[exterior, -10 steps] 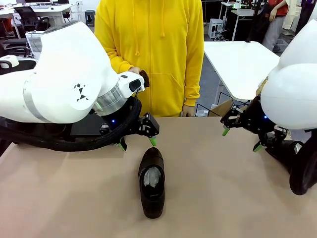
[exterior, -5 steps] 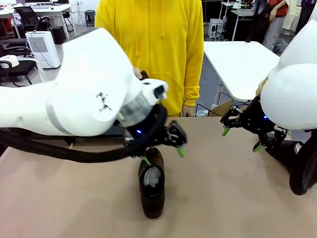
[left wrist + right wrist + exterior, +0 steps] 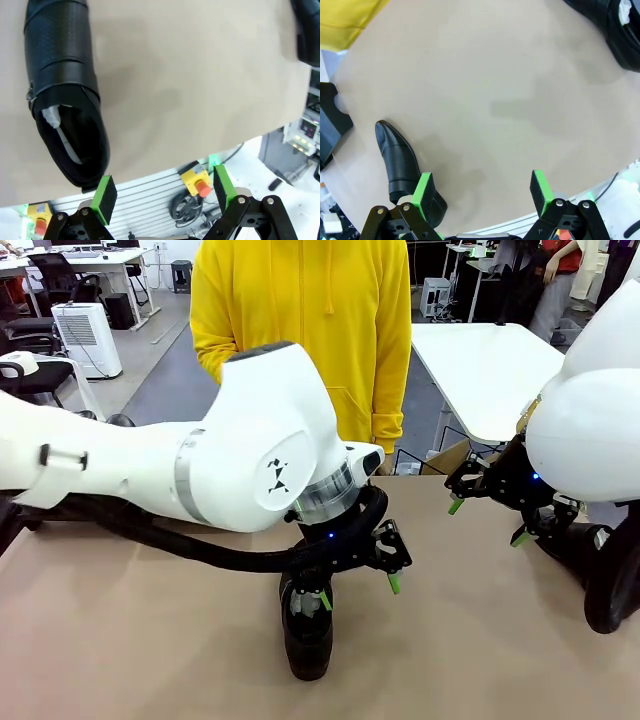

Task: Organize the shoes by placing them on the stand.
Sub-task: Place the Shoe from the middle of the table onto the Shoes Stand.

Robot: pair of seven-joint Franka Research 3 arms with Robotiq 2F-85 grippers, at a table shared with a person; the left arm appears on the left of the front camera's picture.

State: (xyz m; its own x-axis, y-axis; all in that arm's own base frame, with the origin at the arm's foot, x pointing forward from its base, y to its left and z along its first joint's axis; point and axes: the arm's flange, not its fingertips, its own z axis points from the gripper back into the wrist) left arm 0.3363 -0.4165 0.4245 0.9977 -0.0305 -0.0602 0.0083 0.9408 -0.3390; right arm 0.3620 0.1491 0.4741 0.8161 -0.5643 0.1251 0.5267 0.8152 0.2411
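Well, the black dress shoe (image 3: 305, 635) lies mid-bench, with white paper stuffed in its mouth. The glossy leather looks slick but stiff, probably light, and the heel collar seems the best hold. The left pincer (image 3: 360, 592) hangs wide just above its heel. The right pincer (image 3: 488, 520) gapes well off to its right. The tan bench (image 3: 130, 640) around the shoe is flat, matte and roomy.

left arm (image 3: 230, 460): white | cable (image 3: 200, 552): black | left claw (image 3: 359, 592): black, green pads (image 3: 105, 199)
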